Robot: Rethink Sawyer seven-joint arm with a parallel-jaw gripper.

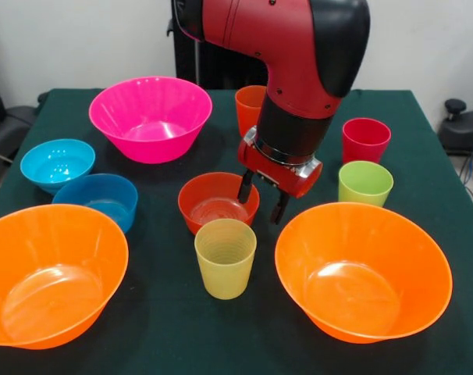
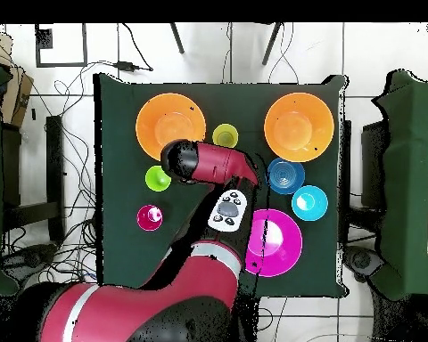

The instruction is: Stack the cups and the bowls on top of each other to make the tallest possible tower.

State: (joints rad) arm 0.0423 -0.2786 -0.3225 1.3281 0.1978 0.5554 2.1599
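**Hand open beside red-orange bowl, nothing stacked**

Front view. The hand point(image 1: 263, 201) hung low over the middle of the bench point(image 1: 166, 328), fingers point(image 1: 245, 187) spread and gripping nothing. Its left finger sat at the right rim of the red-orange bowl point(image 1: 213, 205); touching or not, couldn't tell.

All pieces stood apart on the green cloth, open side up:
- yellow cup point(image 1: 225, 257) just in front of the red-orange bowl
- orange bowls near left point(image 1: 49, 273) and near right point(image 1: 363, 269)
- pink bowl point(image 1: 151, 117) far left
- light blue bowl point(image 1: 57, 164) at the left edge, darker blue bowl point(image 1: 97, 200) just right of and nearer than it
- green cup point(image 1: 365, 183) right of the hand, red cup point(image 1: 365, 140) just behind it
- orange cup point(image 1: 248, 107) far centre, partly hidden behind the arm point(image 1: 299, 47)

Overhead, the arm covered the red-orange bowl and orange cup.
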